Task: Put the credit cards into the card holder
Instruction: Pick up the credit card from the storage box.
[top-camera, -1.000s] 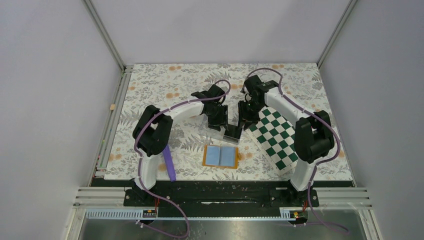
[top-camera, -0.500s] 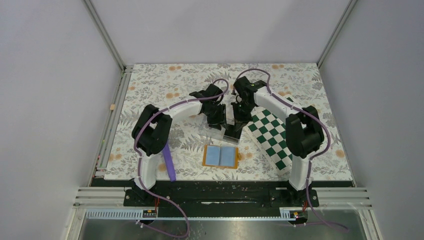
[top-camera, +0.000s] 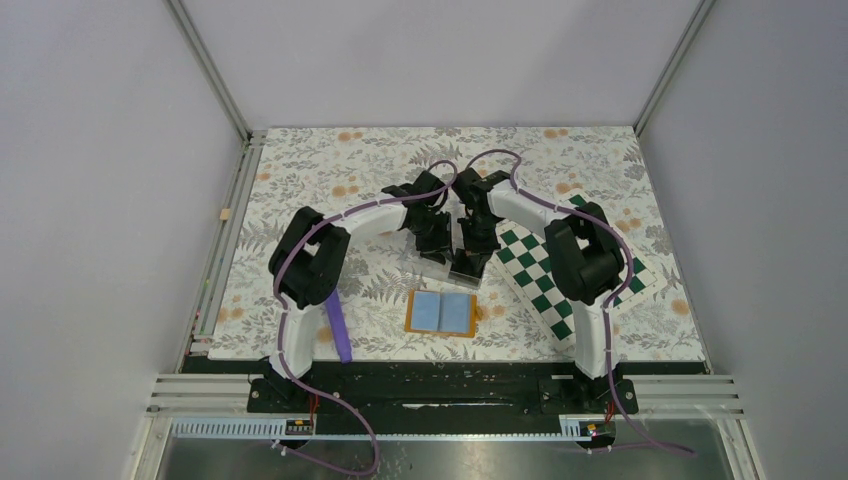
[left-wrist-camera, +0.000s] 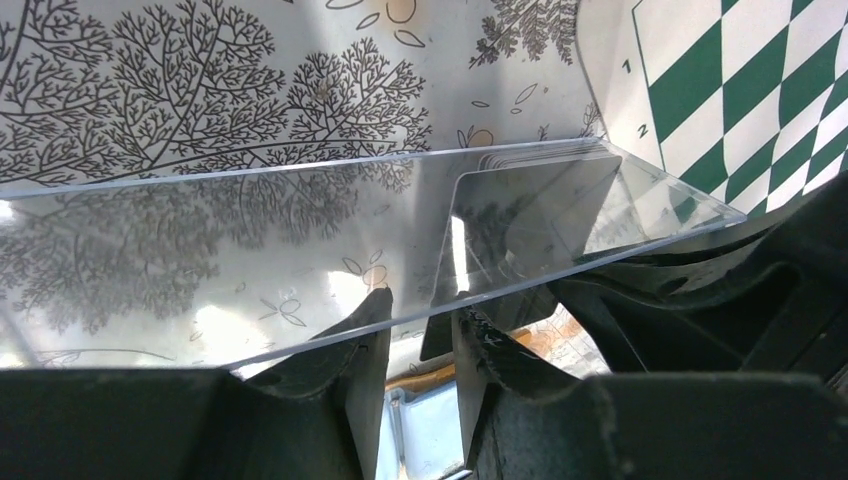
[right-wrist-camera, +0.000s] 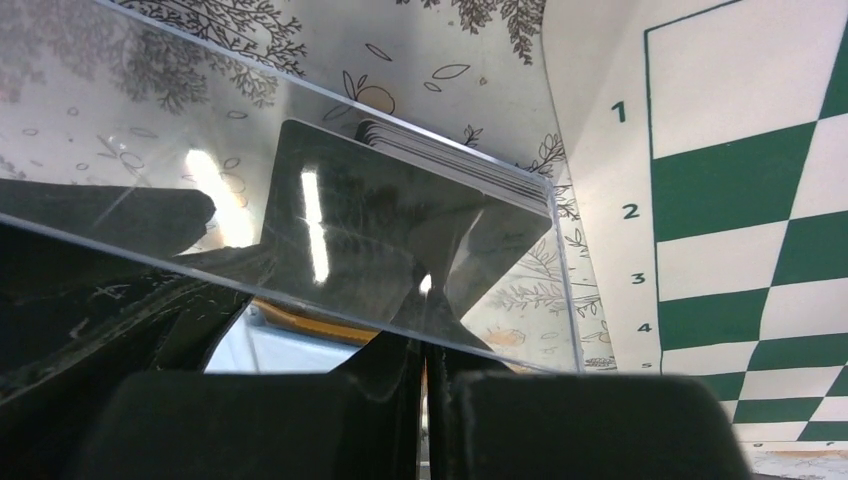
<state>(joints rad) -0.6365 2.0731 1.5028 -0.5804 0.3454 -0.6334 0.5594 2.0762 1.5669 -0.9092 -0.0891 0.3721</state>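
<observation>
Surface: your table (top-camera: 300, 180) wears a leaf-and-flower print cloth, with plain grey walls around it. A green-and-white checkered mat (top-camera: 545, 285) lies on the right and a purple strip (top-camera: 338, 328) by the left arm's base.
Materials: clear box (top-camera: 455, 262) is rigid glossy plastic. Credit cards (right-wrist-camera: 400, 230) are thin, dark, shiny, round-cornered.
Containers: the cards sit stacked inside the clear box, at its mat-side end. Card holder (top-camera: 441, 313) lies open flat just in front of the box, orange rim, light blue lining up.
Left gripper (left-wrist-camera: 418, 315): jaws slightly apart at the box wall.
Right gripper (right-wrist-camera: 425, 345): jaws together at the top card's edge. You can't tell whether they pinch it.
</observation>
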